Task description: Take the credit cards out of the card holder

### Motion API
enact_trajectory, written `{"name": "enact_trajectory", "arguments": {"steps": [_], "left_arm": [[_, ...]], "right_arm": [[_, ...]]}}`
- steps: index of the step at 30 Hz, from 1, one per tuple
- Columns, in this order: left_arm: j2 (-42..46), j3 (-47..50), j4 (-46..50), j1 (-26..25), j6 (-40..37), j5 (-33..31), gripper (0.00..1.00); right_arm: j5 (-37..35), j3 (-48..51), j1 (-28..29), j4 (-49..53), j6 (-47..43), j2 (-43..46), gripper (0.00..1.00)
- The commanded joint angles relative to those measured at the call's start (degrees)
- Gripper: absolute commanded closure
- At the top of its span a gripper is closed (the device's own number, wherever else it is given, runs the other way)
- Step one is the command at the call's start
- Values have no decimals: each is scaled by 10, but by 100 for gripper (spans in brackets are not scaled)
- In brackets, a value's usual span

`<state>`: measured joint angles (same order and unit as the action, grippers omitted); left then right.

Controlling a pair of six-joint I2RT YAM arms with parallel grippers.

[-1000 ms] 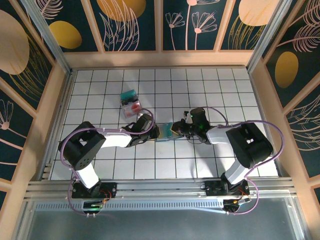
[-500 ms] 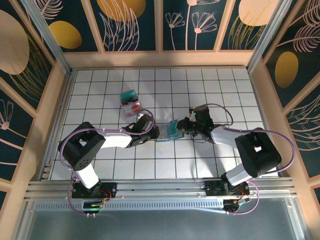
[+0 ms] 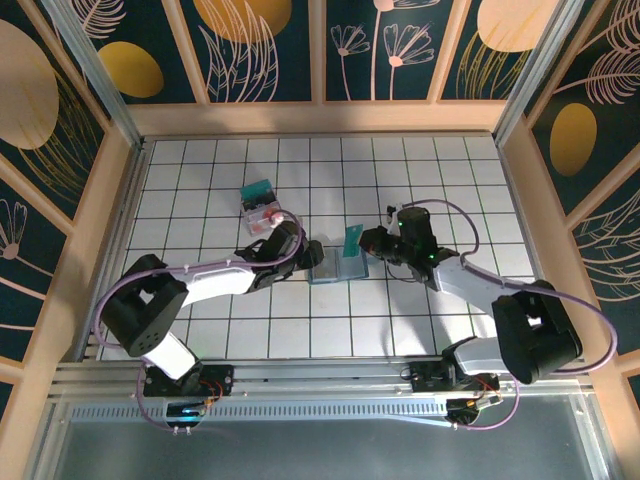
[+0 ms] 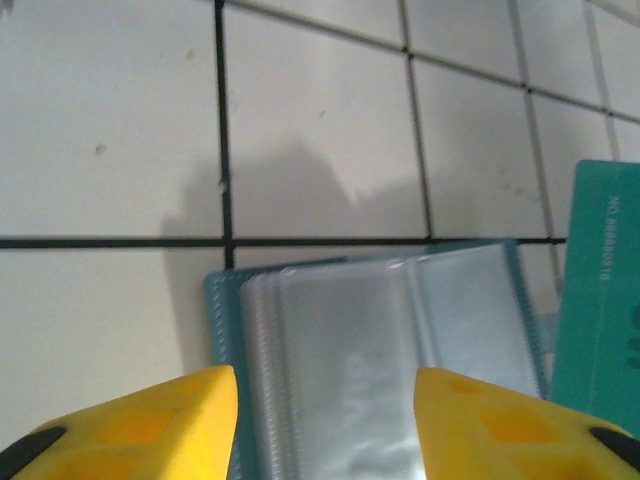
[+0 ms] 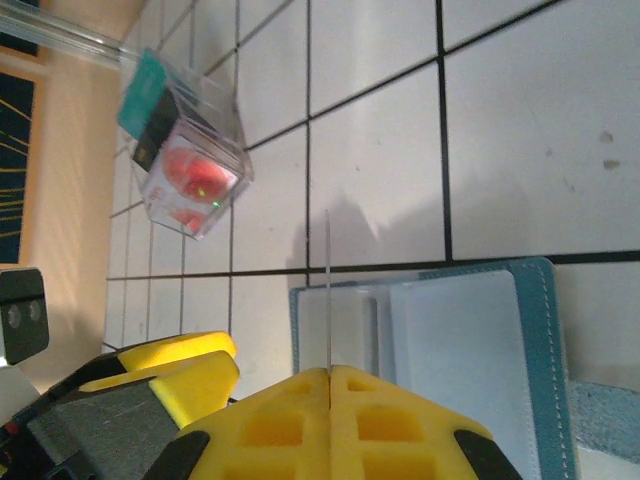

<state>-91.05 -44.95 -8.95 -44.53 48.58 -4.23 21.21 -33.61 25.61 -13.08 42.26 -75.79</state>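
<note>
The card holder (image 3: 330, 268) lies open and flat on the white tiled surface (image 3: 450, 180), near the middle, between the two arms. Its dark teal border frames the paler inside, and from the left wrist the clear pockets (image 4: 370, 330) look glossy and slightly blurred.

The right tool (image 3: 368, 243) is closed on a teal card (image 3: 352, 240), pinching it between the yellow fingers. From its own wrist camera the card shows edge-on as a thin line (image 5: 328, 290) rising out of the closed jaws (image 5: 330, 385), with the holder (image 5: 460, 340) spread out beneath. From above, the card stands tilted over the holder's far right corner. The left wrist view catches its printed face (image 4: 605, 290) just beside the holder's right edge. I cannot tell whether its lower edge touches the holder.

The left tool (image 3: 303, 252) sits at the holder's left side with its jaws apart and nothing between them. In its own view the tool (image 4: 320, 400) hangs over the holder's near edge, the two yellow fingers spread across the pockets.

Farther back and to the left, well apart from the holder, a small clear plastic box (image 3: 260, 205) rests on the tiles: teal at the far end, a dark strip next, red-pink nearest (image 5: 185, 165).
</note>
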Motion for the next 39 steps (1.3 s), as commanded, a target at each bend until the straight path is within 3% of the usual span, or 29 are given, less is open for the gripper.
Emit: {"name": "enact_trajectory", "arguments": {"steps": [1, 5, 12, 17, 31, 39], "left_arm": [[35, -26, 4, 1, -9, -22, 45], [63, -29, -29, 5, -21, -4, 39], [79, -9, -139, 32, -14, 125, 22], [72, -1, -217, 45, 0, 201, 21], [52, -4, -315, 60, 24, 282, 37], [47, -8, -338, 62, 26, 300, 63]], "right_arm": [[-19, 12, -7, -14, -10, 35, 100], [-13, 26, -13, -53, 3, 69, 100], [41, 38, -15, -137, 18, 102, 100], [80, 35, -15, -178, 29, 103, 100], [153, 37, -14, -300, 93, 77, 100], [174, 32, -9, -336, 109, 50, 100]]}}
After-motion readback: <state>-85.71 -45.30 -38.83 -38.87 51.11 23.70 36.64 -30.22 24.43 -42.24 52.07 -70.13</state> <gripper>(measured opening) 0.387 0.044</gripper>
